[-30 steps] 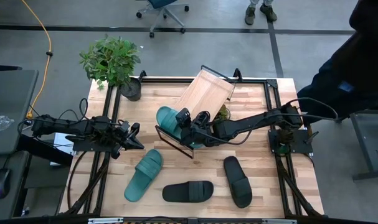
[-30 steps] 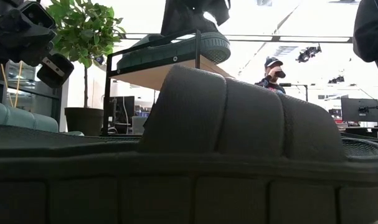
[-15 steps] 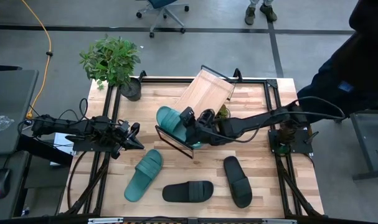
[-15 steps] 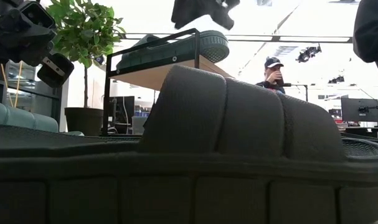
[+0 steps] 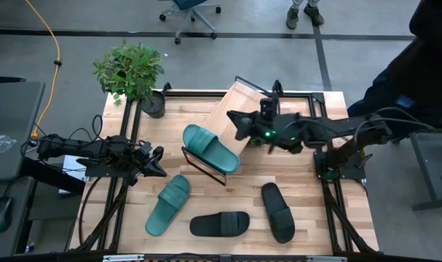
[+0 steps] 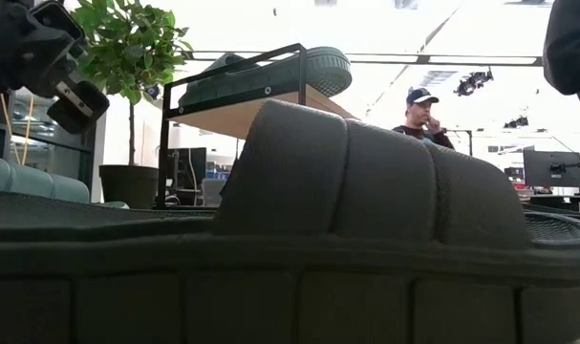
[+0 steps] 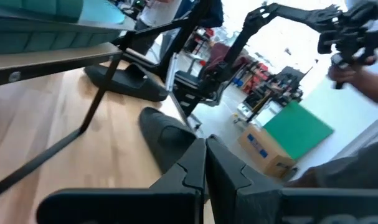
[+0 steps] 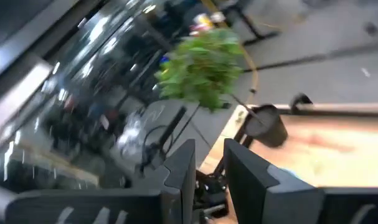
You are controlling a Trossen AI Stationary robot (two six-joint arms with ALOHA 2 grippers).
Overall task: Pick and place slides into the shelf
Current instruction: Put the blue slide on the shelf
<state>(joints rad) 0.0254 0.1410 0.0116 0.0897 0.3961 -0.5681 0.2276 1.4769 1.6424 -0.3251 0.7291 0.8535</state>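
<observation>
Teal slide [image 5: 210, 148] lying on the shelf [image 5: 239, 109], on the low end of the sloped board against the black frame rail; in the low view showing as a green sole [image 6: 270, 75] on the raised rack [image 6: 237, 100]. Not touching either gripper.

Second teal slide [image 5: 168, 204] sitting on the tabletop [image 5: 301, 218], off the shelf's low end, on the left-arm side. Black slide [image 5: 219, 223] lying crosswise just beyond it, farther from the shelf. Other black slide [image 5: 277, 211] resting near the shelf's right-arm side, apart from the first black one. One black slide filling the low view's foreground [image 6: 347, 191].

Right gripper [image 5: 239, 120] hovering above the shelf board, clear of the teal slide, holding nothing; fingers [image 8: 179, 171] standing slightly parted in the right wrist view.

Left gripper [image 5: 156, 161] waiting over the tabletop well to the left of the shelf, fingers [image 7: 187, 168] pressed together, empty.

Potted plant [image 5: 131, 73] standing at the table corner beyond the shelf, on the left-arm side. Person [image 6: 423, 113] showing in the room behind the shelf.
</observation>
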